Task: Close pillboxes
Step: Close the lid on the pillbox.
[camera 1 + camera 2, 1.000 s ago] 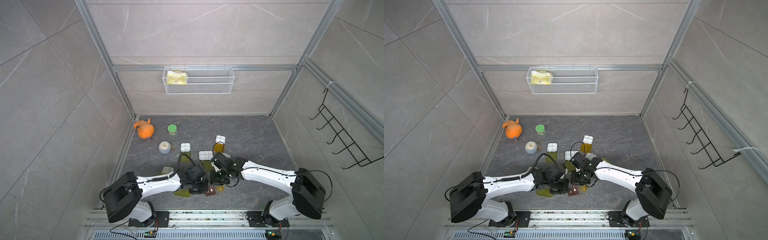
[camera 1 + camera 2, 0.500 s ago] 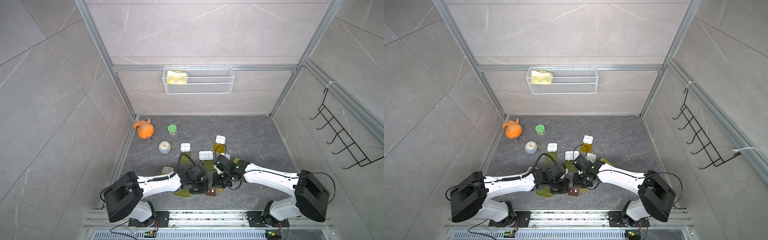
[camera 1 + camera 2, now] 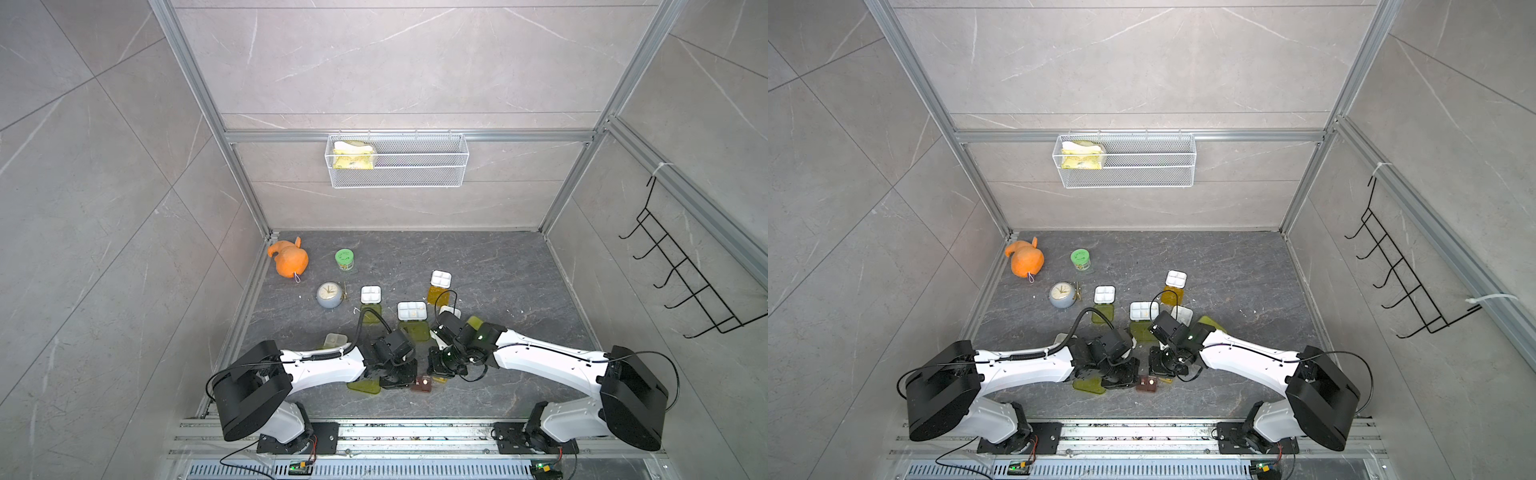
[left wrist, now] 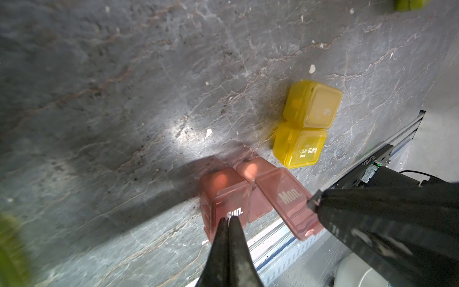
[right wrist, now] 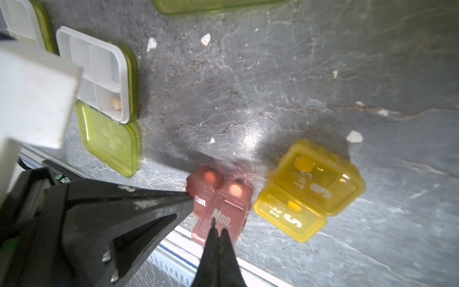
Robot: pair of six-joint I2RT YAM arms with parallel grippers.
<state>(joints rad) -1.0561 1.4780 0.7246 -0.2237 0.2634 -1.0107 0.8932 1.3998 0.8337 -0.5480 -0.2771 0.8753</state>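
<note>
1. While both arms reach low over the near edge of the tabletop [image 3: 498,270], the left fingers [image 4: 221,246] and right fingers [image 5: 211,246] are each pressed together, gripping nothing.
2. Left tips touch the "Sun." lid of the brown pillbox [image 4: 250,198]; right tips touch its "Mon." lid. Latched or not: cannot tell.
3. Amber pillbox [image 5: 310,191] lies just beside it, blurred in the right wrist view.
4. In both top views the arms hide most of the amber one.
5. Farther back: green-lidded pillbox [image 3: 370,294] and orange-lidded pillbox [image 3: 440,279], both open, white trays showing.
6. Green lid [image 3: 365,385] pokes from under the left arm, its tray hidden there.
</note>
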